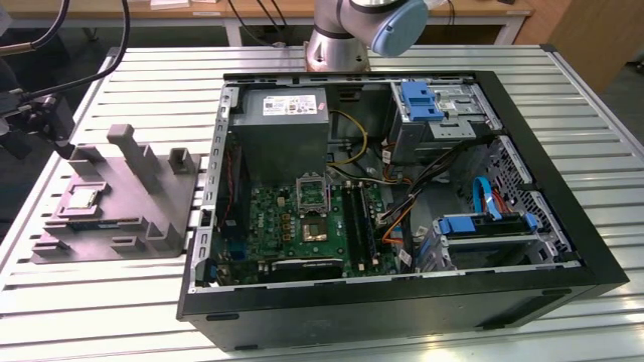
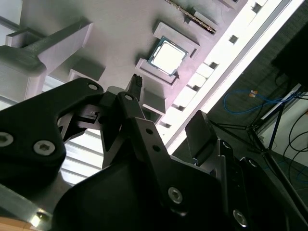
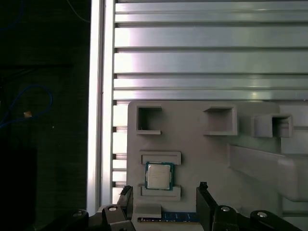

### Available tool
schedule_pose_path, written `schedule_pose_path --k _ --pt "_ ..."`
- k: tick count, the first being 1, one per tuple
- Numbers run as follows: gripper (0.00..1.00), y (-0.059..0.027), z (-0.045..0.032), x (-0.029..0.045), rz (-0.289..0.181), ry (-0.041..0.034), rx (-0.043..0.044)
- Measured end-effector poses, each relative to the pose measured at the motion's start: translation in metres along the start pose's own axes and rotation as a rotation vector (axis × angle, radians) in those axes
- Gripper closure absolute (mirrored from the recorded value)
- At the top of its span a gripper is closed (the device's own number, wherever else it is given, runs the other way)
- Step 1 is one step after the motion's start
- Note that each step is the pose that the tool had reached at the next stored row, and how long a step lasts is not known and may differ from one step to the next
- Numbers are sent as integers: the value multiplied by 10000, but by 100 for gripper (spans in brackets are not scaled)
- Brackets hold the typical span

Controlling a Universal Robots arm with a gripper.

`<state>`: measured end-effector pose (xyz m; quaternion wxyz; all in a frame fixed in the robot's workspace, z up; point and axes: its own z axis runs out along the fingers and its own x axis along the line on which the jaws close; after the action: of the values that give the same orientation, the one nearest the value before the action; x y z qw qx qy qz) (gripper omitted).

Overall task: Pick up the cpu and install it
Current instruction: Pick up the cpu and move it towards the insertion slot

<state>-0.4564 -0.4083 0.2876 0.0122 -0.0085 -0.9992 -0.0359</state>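
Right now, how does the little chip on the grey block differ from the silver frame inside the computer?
The cpu lies on the holder block, outside the case; the socket frame sits inside it. The cpu has a solid silver top; the socket frame has a dark centre. The cpu is square, the socket frame oblong. Both look silvery.

A pale ribbed aluminium tabletop point(image 1: 101, 302) is reflecting bright light, a light wooden bench point(image 1: 262, 9) is standing behind it, and dark floor point(image 3: 43, 144) is showing beyond its edge
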Motion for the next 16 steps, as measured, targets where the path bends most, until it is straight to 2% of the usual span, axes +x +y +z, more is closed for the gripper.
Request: schedule_pose_path --k 9,16 --pt "37 0 5 1 0 0 0" --pt "37 -15 74 -1 0 0 0"
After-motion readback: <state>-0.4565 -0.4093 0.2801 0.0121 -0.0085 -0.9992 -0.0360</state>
